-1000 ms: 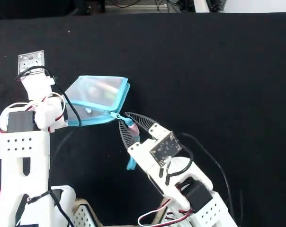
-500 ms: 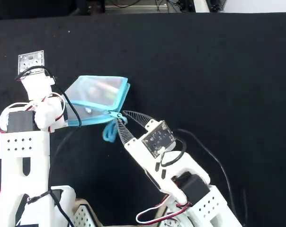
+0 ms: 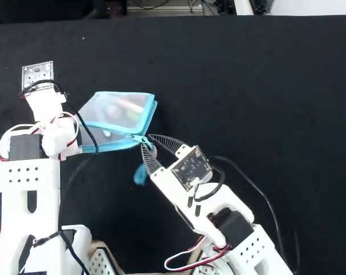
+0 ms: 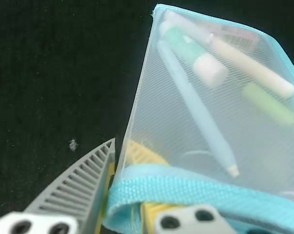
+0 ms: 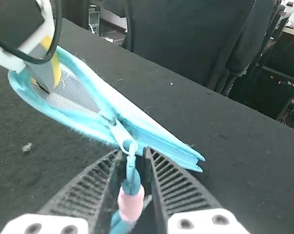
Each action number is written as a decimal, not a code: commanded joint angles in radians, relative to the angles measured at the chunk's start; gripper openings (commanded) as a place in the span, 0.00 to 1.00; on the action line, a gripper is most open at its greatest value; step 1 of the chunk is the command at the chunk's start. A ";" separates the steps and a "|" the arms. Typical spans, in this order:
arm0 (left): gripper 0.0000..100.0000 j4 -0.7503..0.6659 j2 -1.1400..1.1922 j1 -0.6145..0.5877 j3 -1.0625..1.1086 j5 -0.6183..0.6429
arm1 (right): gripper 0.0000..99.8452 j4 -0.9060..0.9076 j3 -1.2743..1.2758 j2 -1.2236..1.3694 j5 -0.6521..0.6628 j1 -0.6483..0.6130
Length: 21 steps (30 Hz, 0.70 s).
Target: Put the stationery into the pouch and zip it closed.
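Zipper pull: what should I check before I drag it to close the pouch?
1. Stationery inside the pouch: ok, pens and markers lie behind the mesh.
2. Left hand clamped on the pouch edge: ok.
3. Zipper pull within the right hand: ok, in line with the slider.
4. Firm grip on the pull: cannot tell.
5. Zip closed: not ok, the mouth gapes between the slider and the left hand.
6. Nothing sticking out of the mouth: ok, as far as the right wrist view shows.
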 commanded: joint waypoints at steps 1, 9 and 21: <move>0.03 -0.006 0.003 -0.001 -0.007 -0.003 | 0.06 -0.028 -0.035 0.007 -0.006 -0.006; 0.03 -0.003 0.003 -0.001 -0.007 -0.003 | 0.06 -0.028 -0.002 0.002 -0.006 -0.006; 0.03 -0.002 0.003 -0.001 -0.007 -0.003 | 0.05 -0.028 0.007 0.005 -0.006 -0.002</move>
